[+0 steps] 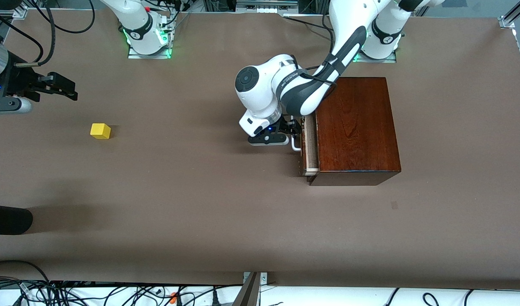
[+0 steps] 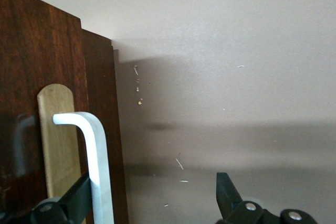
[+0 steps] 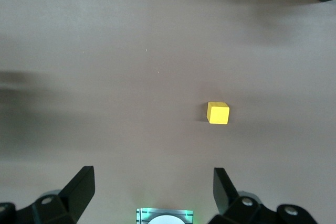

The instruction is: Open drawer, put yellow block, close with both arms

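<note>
Opening step: my left end effector (image 1: 294, 132) hooks one finger behind the drawer's (image 1: 309, 146) white handle (image 2: 94, 161), fingers spread, drawer barely out. Next, pull outward. My right end effector (image 1: 58, 87) waits open over the counter (image 1: 200, 204), yellow block (image 1: 100, 131) nearby.

One yellow block (image 1: 100, 131); one drawer (image 1: 309, 146); one wooden box (image 1: 356, 127); two arms, two hands.
</note>
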Action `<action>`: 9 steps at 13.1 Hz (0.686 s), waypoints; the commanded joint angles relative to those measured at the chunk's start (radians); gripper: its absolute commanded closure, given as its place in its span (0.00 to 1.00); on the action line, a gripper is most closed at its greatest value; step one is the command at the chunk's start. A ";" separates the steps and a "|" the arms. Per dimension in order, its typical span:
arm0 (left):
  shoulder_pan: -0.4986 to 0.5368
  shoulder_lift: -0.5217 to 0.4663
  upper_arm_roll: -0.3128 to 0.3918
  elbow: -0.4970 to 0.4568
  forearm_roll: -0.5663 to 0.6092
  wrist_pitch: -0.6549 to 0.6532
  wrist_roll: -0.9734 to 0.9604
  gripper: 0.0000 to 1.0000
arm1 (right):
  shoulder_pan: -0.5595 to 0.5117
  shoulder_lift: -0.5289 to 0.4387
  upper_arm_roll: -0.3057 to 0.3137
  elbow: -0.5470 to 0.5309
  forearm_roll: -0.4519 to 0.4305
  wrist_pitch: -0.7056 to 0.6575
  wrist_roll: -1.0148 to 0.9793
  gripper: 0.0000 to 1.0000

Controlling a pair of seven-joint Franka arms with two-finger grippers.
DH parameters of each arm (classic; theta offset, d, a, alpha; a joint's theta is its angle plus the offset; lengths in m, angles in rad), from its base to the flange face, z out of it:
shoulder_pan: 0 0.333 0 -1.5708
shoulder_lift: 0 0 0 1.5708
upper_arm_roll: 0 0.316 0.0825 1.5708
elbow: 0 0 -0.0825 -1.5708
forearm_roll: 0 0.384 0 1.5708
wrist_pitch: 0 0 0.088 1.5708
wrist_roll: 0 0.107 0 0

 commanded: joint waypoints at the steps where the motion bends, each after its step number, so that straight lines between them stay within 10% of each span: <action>1: -0.035 0.004 0.002 0.010 -0.028 0.029 -0.024 0.00 | -0.009 0.014 -0.010 0.006 0.009 0.001 -0.009 0.00; 9: -0.033 0.016 0.008 0.063 -0.071 0.031 -0.022 0.00 | -0.011 0.026 -0.032 0.006 -0.015 -0.009 -0.033 0.00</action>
